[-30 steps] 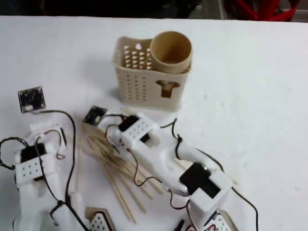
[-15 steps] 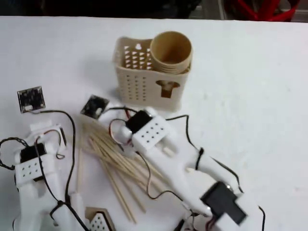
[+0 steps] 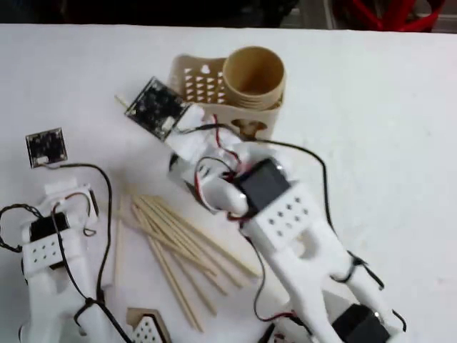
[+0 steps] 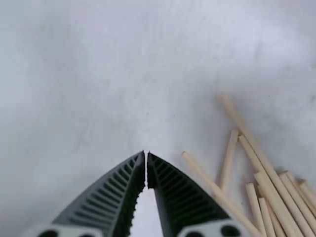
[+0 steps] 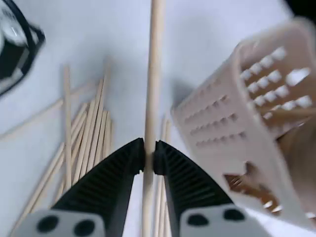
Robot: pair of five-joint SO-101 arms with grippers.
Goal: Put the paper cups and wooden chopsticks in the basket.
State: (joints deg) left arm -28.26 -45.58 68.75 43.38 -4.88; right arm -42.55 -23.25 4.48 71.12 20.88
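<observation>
Wooden chopstick [image 5: 154, 69] sits pinched in the right gripper [image 5: 149, 150], held just left of the basket [image 3: 194, 118], likely for tipping in beside the cups [image 3: 253, 71]; the left gripper [image 4: 146, 158] rests closed, empty.

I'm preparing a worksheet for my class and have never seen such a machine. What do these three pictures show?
Two small robot arms sit at a white table. One picture looks down from above; the other two come from a camera on each wrist. A basket holds stacked cups. Loose chopsticks lie on the table. The right claw is shut on one chopstick beside the basket. The left claw is shut and empty.
</observation>
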